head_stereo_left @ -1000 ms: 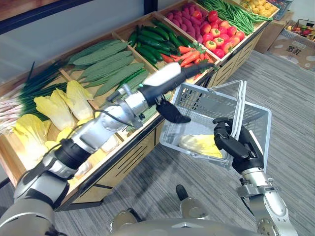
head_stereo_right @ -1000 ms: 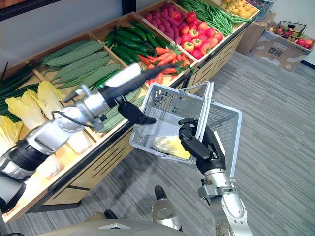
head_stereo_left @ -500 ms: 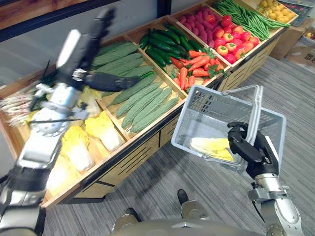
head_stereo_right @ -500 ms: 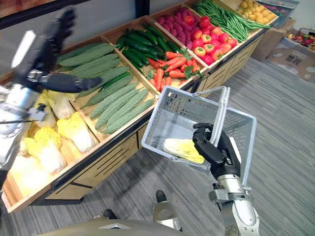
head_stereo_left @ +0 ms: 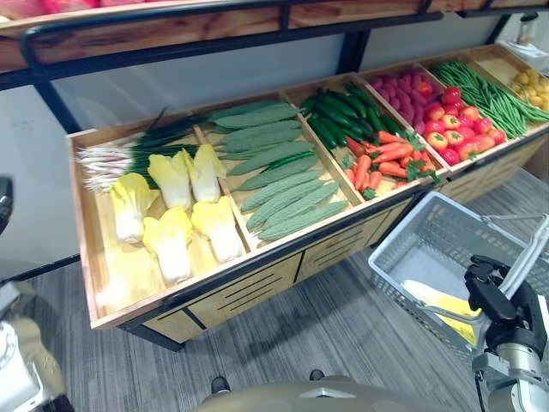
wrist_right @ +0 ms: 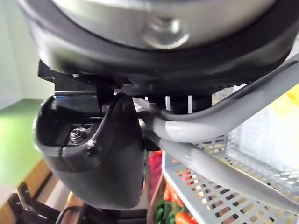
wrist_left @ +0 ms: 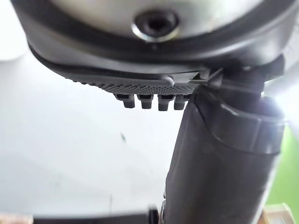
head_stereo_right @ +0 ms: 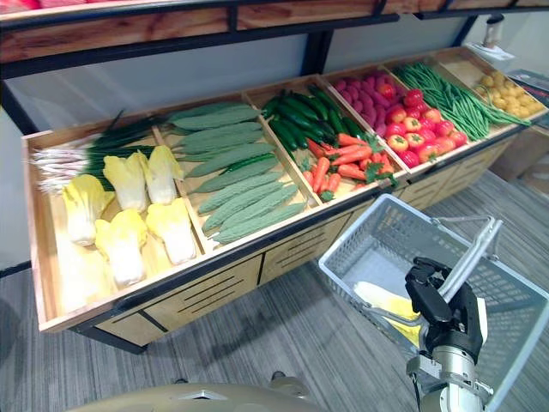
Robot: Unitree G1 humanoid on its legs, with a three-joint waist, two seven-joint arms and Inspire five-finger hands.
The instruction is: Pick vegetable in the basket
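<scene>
The left arm has drawn back off the wooden produce shelf (head_stereo_right: 69,279), the left robot hand (wrist_left: 219,158) fully open, while the right robot hand (head_stereo_right: 442,311) grips the handles (head_stereo_right: 472,247) of the grey mesh basket (head_stereo_right: 371,249), which holds one pale yellow cabbage (head_stereo_right: 388,302); the loose cabbages (head_stereo_right: 120,245) lie forward-left, nearer the left arm.

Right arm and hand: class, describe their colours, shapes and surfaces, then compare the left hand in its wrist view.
The right hand is dark, with blocky fingers and a broad, rounded thumb bearing a small screw. Its wrist is silver-grey metal in stacked cylindrical sections. The left hand is equally dark and matte, with a finely dotted strip along its edge.
</scene>
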